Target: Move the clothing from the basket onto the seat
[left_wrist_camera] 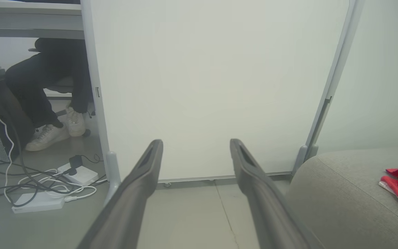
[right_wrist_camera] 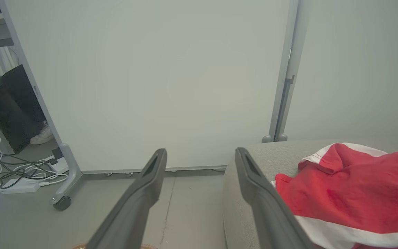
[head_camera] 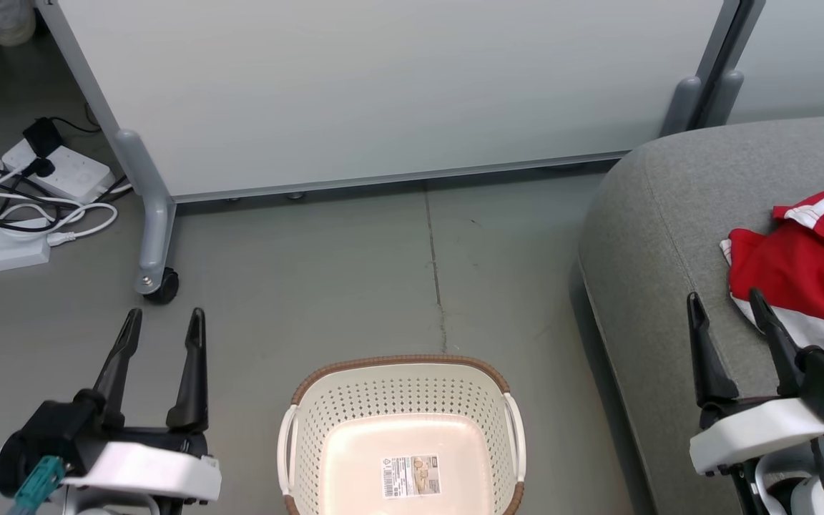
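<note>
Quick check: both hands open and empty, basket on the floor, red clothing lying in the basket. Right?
Not quite. The clothing lies on the seat, not in the basket, which stands empty on the floor; the head view shows it. The left hand and right hand are open and empty.

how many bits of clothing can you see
1: the red clothing lies on the grey seat, right of the basket, which holds none. More may lie off-frame.

even, bright indoor light; soft shadows, mild wide-angle warp
</note>
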Motion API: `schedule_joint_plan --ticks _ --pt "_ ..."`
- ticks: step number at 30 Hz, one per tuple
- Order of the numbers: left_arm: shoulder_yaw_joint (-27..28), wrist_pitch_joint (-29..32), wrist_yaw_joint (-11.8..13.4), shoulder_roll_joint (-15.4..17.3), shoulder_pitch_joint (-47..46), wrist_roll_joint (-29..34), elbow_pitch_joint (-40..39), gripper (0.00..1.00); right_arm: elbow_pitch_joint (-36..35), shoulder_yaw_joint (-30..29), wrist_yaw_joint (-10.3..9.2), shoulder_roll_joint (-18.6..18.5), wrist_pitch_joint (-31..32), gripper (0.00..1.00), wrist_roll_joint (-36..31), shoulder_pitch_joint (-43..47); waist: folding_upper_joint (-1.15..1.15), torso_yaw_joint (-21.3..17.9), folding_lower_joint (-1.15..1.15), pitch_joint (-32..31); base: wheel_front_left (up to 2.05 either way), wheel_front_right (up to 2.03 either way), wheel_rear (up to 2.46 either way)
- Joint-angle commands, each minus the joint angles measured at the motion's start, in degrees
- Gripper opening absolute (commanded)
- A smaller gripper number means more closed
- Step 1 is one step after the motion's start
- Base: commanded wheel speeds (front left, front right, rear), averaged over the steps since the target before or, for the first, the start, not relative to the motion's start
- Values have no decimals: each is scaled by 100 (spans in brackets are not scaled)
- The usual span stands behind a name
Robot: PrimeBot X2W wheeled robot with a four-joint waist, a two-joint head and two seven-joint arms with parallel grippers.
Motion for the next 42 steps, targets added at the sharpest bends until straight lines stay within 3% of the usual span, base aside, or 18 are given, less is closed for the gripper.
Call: schedule_joint_plan --ticks 1,8,16,42 --pt "72 -10 -35 -20 83 82 -44 100 -40 -15 1 -16 24 100 -2 86 0 26 0 -30 0 0 0" --pt "432 -9 -244 -143 550 293 -25 100 -199 73 1 -13 150 100 -12 372 0 64 0 -236 0 0 0" --pt "458 -7 -346 -253 855 466 80 100 -341 127 1 -12 285 100 92 581 0 11 0 -413 0 0 0" --pt "438 30 -220 -267 1005 440 330 100 -470 131 1 -12 448 100 307 858 0 36 0 -557 0 0 0"
